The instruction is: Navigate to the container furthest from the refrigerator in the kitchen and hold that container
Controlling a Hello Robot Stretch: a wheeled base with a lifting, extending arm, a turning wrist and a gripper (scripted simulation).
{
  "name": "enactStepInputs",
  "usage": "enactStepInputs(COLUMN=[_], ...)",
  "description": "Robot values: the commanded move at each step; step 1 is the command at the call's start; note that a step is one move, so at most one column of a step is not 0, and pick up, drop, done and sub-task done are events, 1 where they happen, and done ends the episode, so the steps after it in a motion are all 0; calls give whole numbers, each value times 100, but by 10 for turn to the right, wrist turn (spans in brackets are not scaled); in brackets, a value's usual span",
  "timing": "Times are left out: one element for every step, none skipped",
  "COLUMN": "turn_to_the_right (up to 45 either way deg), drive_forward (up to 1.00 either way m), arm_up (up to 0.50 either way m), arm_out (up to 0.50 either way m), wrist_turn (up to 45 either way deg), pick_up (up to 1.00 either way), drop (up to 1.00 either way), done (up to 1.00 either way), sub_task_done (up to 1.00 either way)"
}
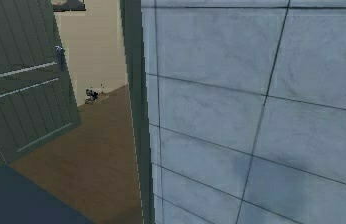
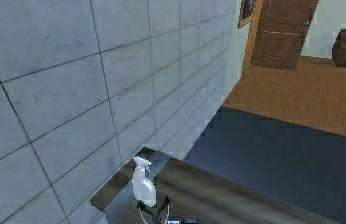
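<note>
**Forward view.** A grey tiled wall takes the right half. Its dark door frame stands at centre, and a green panelled door hangs open at the left. Beyond the opening lies a wooden floor with a small dark object by the far wall, too small to name. Risk: frame and wall lie close ahead, so a straight drive or a careless turn of the base would likely strike them.

**Arm side view.** A tiled wall runs along the left. At the bottom a dark wooden bench carries a white spray bottle, upright near the bench's wall-side end and judged to be the task's container. Farther off is a brown door. Risk: the bottle is tall and narrow, so a sideways nudge could tip it or push it off the bench's end. Just right of the bottle, at the bottom edge, a dark shape is probably the gripper, low over the bench, the arm seemingly little extended. The state of its fingers cannot be told, nor whether it holds anything
</note>
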Motion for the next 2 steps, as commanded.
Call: enactStepInputs(turn_to_the_right=[0, 0], drive_forward=[0, 0], arm_up=[10, 0], arm_out=[0, 0], wrist_turn=[0, 0], pick_up=[0, 0], drop=[0, 0], done=[0, 100], sub_task_done=[0, 0])
